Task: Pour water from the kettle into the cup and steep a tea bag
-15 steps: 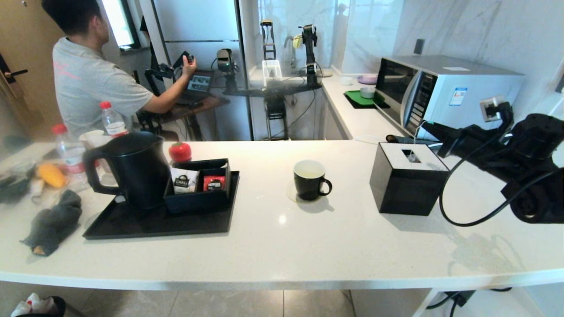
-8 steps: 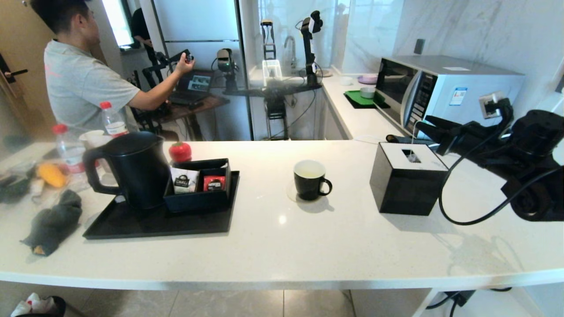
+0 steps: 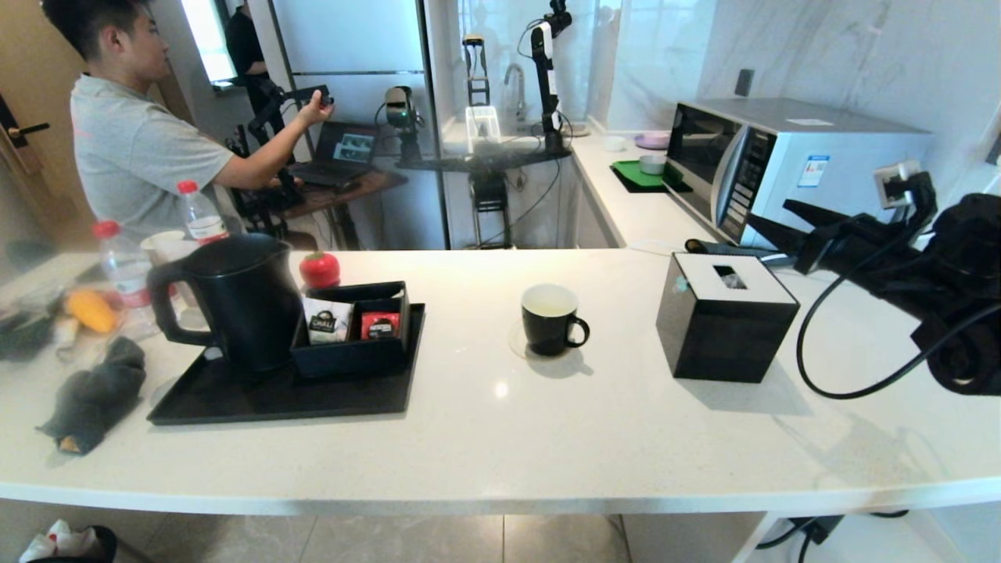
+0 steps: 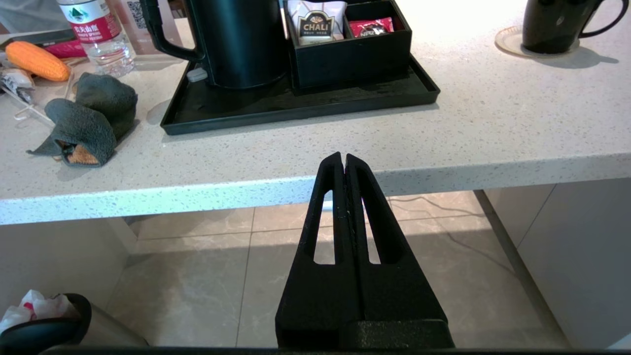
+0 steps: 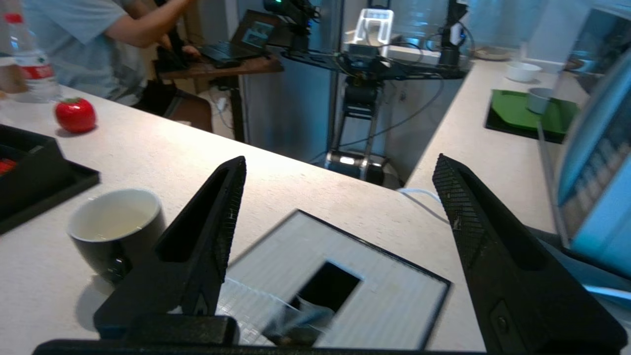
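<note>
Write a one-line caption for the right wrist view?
Right gripper, jaws spread wide, above a black tissue box, cup of pale liquid alongside.

right pincer (image 5: pixel 337 167): raised, fingers wide apart (holding nothing) | left pincer (image 4: pixel 344 160): low, fingers pressed together

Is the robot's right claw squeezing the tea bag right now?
No. The right gripper is wide open above the tissue box, with nothing between its fingers.
</note>
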{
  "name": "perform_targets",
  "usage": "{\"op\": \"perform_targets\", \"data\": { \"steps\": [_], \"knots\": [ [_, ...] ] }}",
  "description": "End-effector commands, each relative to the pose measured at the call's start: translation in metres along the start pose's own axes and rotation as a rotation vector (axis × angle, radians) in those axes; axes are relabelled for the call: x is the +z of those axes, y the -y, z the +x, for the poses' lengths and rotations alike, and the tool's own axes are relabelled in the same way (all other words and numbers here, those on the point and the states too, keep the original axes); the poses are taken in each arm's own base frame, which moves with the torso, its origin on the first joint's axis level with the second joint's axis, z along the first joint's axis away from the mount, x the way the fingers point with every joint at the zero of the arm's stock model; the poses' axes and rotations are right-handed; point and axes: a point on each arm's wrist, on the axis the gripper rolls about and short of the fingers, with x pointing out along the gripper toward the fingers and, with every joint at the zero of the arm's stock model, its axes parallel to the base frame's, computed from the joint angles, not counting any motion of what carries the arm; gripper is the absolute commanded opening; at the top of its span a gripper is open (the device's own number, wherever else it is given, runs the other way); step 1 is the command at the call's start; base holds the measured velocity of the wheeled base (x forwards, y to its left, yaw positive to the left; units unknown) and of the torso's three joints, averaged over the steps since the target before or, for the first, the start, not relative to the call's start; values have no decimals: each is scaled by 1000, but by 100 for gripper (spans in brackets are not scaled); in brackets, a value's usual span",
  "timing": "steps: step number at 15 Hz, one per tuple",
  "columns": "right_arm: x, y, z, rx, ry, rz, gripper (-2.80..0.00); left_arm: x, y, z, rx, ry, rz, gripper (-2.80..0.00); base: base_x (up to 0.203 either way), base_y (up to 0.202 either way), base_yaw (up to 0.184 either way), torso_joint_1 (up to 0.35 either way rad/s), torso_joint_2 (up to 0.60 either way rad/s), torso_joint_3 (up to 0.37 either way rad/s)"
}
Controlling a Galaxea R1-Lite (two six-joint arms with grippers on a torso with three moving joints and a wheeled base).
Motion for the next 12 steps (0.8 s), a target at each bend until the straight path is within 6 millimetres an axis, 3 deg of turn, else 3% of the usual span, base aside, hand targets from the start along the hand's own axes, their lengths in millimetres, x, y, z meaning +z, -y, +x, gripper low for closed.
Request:
{"op": "perform_targets", "data": {
  "steps": [1,6,7,12],
  "knots": [
    [-1,14,-15,-49,-14,-31,0,0,0,0,0,0,0,-280,0,0,0,0,0,0],
    [-4,31,-39,-126,-40,-50,0,0,0,0,0,0,0,-280,0,0,0,0,0,0],
    [-6,31,-41,-132,-46,-51,-280,0,0,0,0,0,0,-280,0,0,0,0,0,0],
    [0,30,-43,-133,-43,-49,-280,0,0,0,-2,0,0,-280,0,0,0,0,0,0]
  ]
}}
